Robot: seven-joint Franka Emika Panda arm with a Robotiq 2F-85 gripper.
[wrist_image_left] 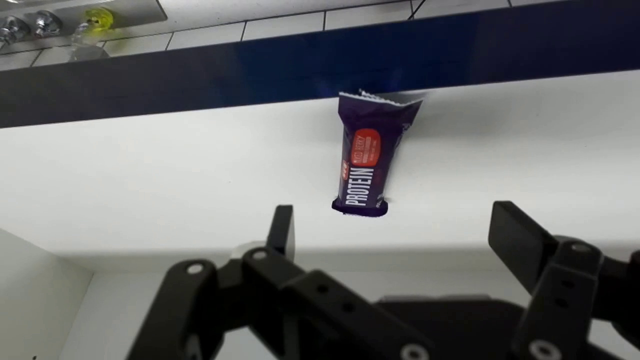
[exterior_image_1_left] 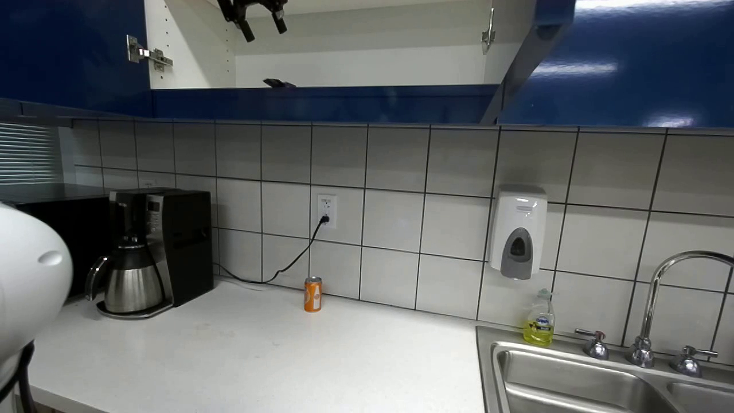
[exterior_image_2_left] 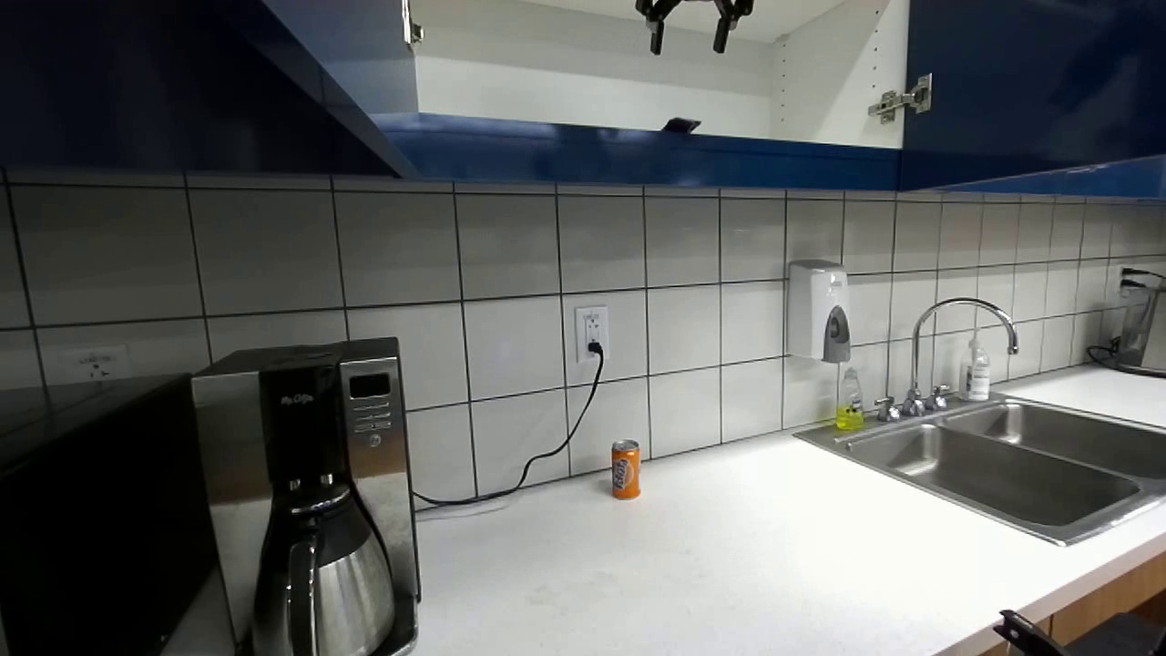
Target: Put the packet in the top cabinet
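The packet point(wrist_image_left: 367, 150) is a dark purple wrapper with a red-pink patch. It lies flat on the white shelf, its crimped end at the blue front edge. In both exterior views only a dark bit of the packet point(exterior_image_1_left: 279, 84) point(exterior_image_2_left: 680, 126) shows above that edge. The top cabinet point(exterior_image_1_left: 327, 103) point(exterior_image_2_left: 583, 150) point(wrist_image_left: 175, 175) stands open, with blue fronts and a white interior. My gripper point(exterior_image_1_left: 265, 31) point(exterior_image_2_left: 689, 47) point(wrist_image_left: 392, 220) is open and empty, above the packet and apart from it. The upper part of the gripper is cut off in both exterior views.
Open blue doors point(exterior_image_1_left: 625, 63) point(exterior_image_2_left: 1029, 91) flank the cabinet opening. Below, the white counter point(exterior_image_1_left: 258, 355) bears an orange can point(exterior_image_1_left: 313, 294) and a coffee maker point(exterior_image_1_left: 183, 241). A soap dispenser point(exterior_image_1_left: 520, 229) hangs above the sink point(exterior_image_1_left: 573, 373), by a tall faucet point(exterior_image_1_left: 654, 298).
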